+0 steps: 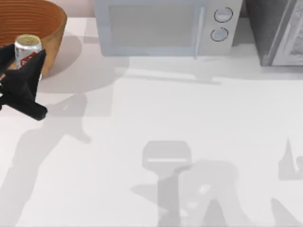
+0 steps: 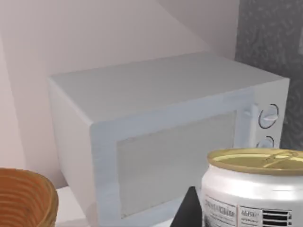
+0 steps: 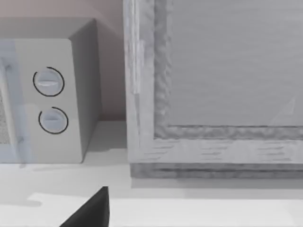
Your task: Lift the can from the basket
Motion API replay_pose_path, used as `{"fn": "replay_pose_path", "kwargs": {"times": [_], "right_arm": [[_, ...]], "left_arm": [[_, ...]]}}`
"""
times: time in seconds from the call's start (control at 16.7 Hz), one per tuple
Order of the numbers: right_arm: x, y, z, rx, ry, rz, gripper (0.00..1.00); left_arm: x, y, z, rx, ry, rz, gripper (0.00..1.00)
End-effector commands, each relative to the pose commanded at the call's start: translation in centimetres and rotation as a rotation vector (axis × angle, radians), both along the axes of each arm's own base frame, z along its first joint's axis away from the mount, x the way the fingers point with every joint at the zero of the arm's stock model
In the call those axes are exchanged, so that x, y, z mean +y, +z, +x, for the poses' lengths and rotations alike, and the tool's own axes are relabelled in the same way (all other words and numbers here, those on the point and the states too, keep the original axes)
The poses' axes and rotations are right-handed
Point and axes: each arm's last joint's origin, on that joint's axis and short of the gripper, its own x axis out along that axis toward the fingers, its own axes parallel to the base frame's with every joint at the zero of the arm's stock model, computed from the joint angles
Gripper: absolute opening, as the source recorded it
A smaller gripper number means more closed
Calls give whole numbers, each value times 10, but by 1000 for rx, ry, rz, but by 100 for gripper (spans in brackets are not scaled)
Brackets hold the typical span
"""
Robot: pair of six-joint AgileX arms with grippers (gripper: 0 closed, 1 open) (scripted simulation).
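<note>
Where my left gripper (image 1: 26, 64) clasps it, upper left: smooth gold-topped can (image 1: 27, 51) beside ribbed woven basket (image 1: 35, 21), glossy white table (image 1: 189, 118).

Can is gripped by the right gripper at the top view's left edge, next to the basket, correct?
Not quite: it's the left gripper, not the right. The top view shows it closed on the can at the left edge, next to the basket. The left wrist view shows the can close up.
</note>
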Motion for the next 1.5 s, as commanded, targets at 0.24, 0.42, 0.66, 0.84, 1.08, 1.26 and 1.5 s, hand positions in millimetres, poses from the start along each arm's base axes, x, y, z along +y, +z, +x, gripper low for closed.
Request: {"fn": "replay_pose_path", "kwargs": {"times": [0.24, 0.42, 0.66, 0.84, 1.08, 1.26, 1.5], "right_arm": [[0, 0, 0, 0, 0, 0, 100], [0, 0, 0, 0, 0, 0, 100], [0, 0, 0, 0, 0, 0, 100], [0, 0, 0, 0, 0, 0, 100], [0, 0, 0, 0, 0, 0, 100], [0, 0, 0, 0, 0, 0, 100], [0, 0, 0, 0, 0, 0, 100]], "left_arm": [[-23, 6, 69, -28, -252, 3, 0], [-42, -15, 121, -38, -434, 6, 0], [-64, -69, 175, -35, -656, 5, 0], [-74, -116, 200, -26, -794, 1, 0], [-80, -174, 214, -9, -935, -7, 0], [-81, -207, 217, 3, -1010, -14, 0], [-81, -228, 218, 10, -1060, -18, 0]]}}
